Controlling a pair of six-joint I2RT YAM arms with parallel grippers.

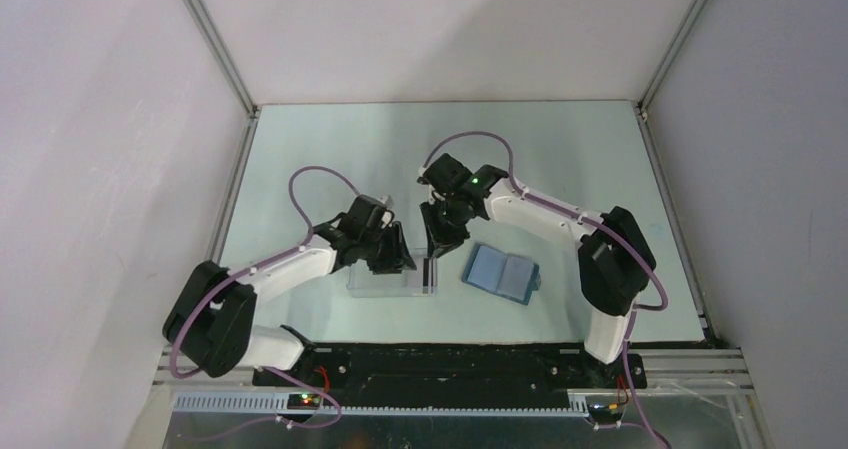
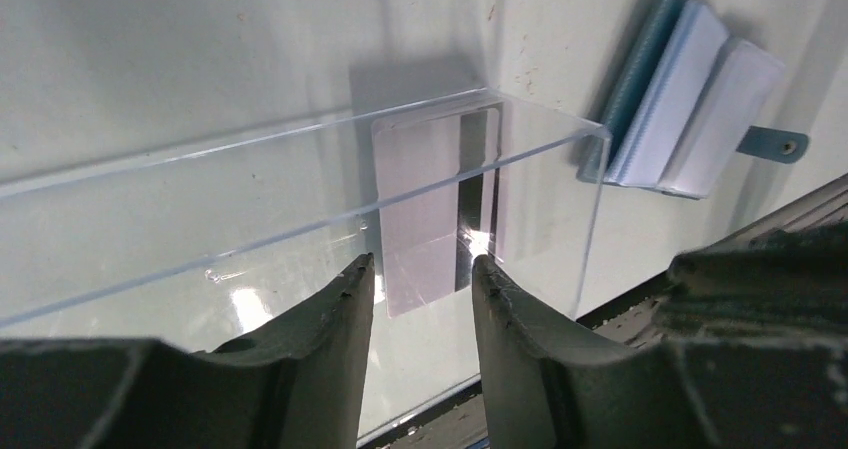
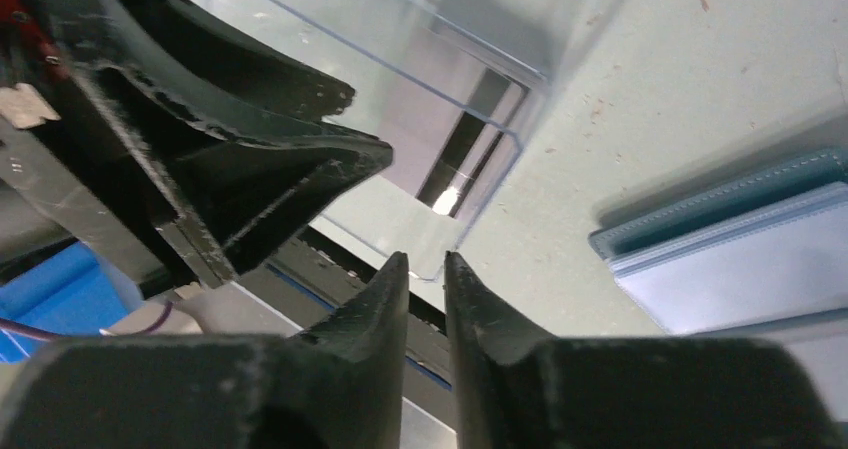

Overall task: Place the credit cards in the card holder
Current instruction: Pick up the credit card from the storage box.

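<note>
Hovering at the near long wall of the clear box, the left tool has its jaws partly apart with nothing between them. Straight ahead of that gap, behind the clear wall, a credit card sits inside the box. It is whitish, and its black stripe runs along the edge on the tool's right. Whether more than one card is stacked there cannot be told. The card is close to the box's end wall, on the right of this tool. To the tool's left, the box runs on as a long open stretch.

The right tool hangs over that same end of the box. Its jaws are drawn in to a slim slot, and nothing shows clamped in it. Just past its tips is the box's corner edge. The card's stripe is visible farther ahead, through the clear plastic. The left arm's dark fingers crowd in close on this tool's left, so there is little room between the two tools.

The card holder lies spread open and flat on the counter, off to the right of both tools. It is beside the box's end, with a strip of bare surface between them. Its pale inner leaves face up and its clasp tab sticks out from the right-hand edge.
</note>
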